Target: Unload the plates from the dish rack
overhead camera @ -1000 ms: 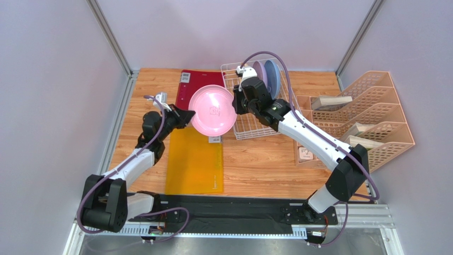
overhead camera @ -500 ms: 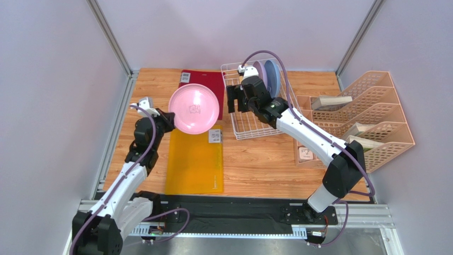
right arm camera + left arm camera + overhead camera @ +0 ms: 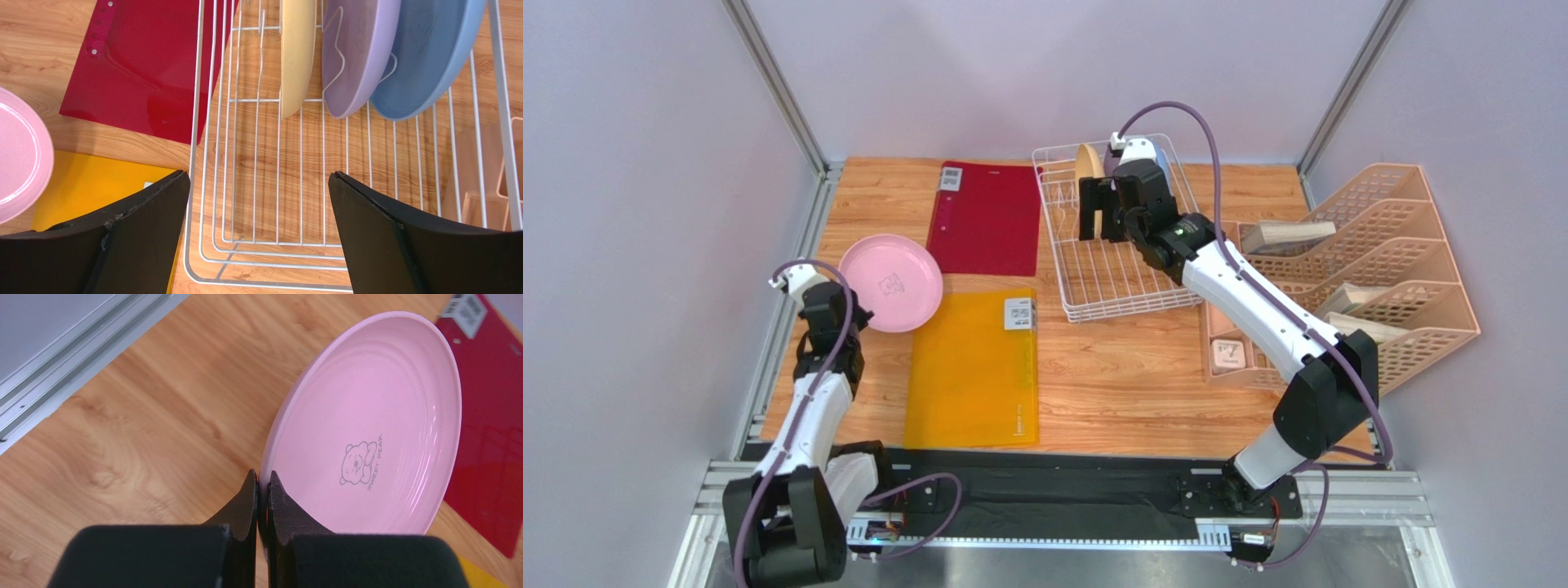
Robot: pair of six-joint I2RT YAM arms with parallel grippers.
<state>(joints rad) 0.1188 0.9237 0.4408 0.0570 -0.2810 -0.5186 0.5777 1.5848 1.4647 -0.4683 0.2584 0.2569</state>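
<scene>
The pink plate (image 3: 891,284) hangs tilted, low over the wood at the left, its far rim reaching over the red folder. My left gripper (image 3: 263,474) is shut on the near rim of this pink plate (image 3: 380,416). The white wire dish rack (image 3: 1100,298) stands at the back centre. In it a cream plate (image 3: 298,55), a lavender plate (image 3: 356,55) and a light blue plate (image 3: 430,55) stand on edge between prongs. My right gripper (image 3: 258,174) hovers open over the rack's bare wire floor (image 3: 199,122), a short way in front of the three plates, holding nothing.
A red folder (image 3: 986,218) lies flat left of the rack, and a yellow folder (image 3: 971,374) lies nearer the front. A peach lattice file organiser (image 3: 1382,282) with books fills the right side. Metal frame rails run along the table's left edge (image 3: 73,361).
The right gripper opened and let go of the pink plate, then moved back over the rack. The left arm carried the plate left and lower, away from the rack.
</scene>
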